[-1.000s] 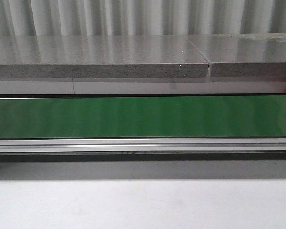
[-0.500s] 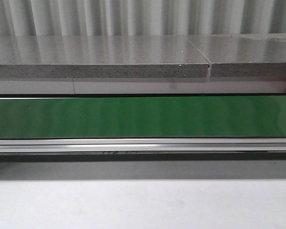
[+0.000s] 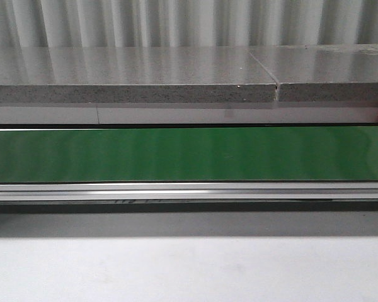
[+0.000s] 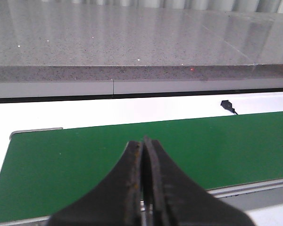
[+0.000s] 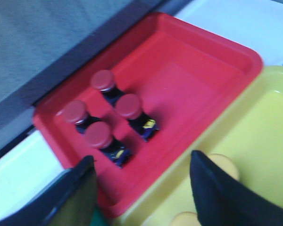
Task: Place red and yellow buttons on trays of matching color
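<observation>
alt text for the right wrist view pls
Four red buttons lie in a red tray, which sits beside a yellow tray holding partly hidden yellow buttons. The open right end effector hovers above them, empty.

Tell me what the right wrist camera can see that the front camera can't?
Only the right wrist view shows the red tray holding four red buttons, the yellow tray beside it with yellow buttons partly hidden, and the open right tool. The front view shows the long green belt and the grey stone ledge behind it. Both views show the grey stone ledge.
</observation>
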`<state>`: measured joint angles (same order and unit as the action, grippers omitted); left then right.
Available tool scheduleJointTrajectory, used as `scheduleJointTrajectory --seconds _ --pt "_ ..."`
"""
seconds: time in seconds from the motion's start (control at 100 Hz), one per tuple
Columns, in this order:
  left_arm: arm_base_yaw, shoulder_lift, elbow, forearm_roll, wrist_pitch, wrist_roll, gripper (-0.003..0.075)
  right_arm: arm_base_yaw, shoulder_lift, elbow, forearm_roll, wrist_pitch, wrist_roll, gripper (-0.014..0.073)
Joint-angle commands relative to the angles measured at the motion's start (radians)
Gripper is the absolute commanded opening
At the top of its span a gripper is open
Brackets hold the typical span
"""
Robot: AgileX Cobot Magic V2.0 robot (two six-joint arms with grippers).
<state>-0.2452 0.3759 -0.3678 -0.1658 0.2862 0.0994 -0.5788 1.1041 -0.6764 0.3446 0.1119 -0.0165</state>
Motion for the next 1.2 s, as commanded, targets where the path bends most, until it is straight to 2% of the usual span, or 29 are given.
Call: scheduleJointTrajectory --seconds 0.0,0.24,0.44,0.62,0.8,0.92,1.06,1.19 --pt "-0.007 0.005 -0.029 -0.005 -0.069 0.001 -0.0021 0.074 -0.074 -0.031 -0.021 -0.068 -0.017 0.0448" --pt "-0.007 0.005 -0.029 -0.005 -0.069 0.001 -0.0021 0.316 -0.221 -0.031 -0.173 -0.066 -0.017 0.0448" --pt "-0.007 0.005 -0.029 -0.005 -0.069 0.001 -0.0021 0.497 -0.363 -0.027 -0.345 0.021 -0.017 0.0448" --pt "-0.007 0.005 -0.029 -0.005 -0.069 0.001 -0.0021 0.627 -0.490 -0.027 -0.394 0.169 -0.017 0.0448" --pt "-0.007 0.005 -0.029 -0.005 -0.069 0.001 -0.0021 0.685 -0.611 0.011 -0.397 0.300 -0.017 0.0442" --pt "-0.007 0.005 -0.029 -0.005 -0.069 0.001 -0.0021 0.685 -0.694 0.070 -0.398 0.307 -0.017 0.0349" --pt "-0.007 0.005 -0.029 -0.005 -0.069 0.001 -0.0021 0.684 -0.765 0.113 -0.398 0.307 -0.017 0.0168" --pt "-0.007 0.005 -0.029 -0.005 -0.069 0.001 -0.0021 0.684 -0.780 0.122 -0.398 0.316 -0.017 -0.0043"
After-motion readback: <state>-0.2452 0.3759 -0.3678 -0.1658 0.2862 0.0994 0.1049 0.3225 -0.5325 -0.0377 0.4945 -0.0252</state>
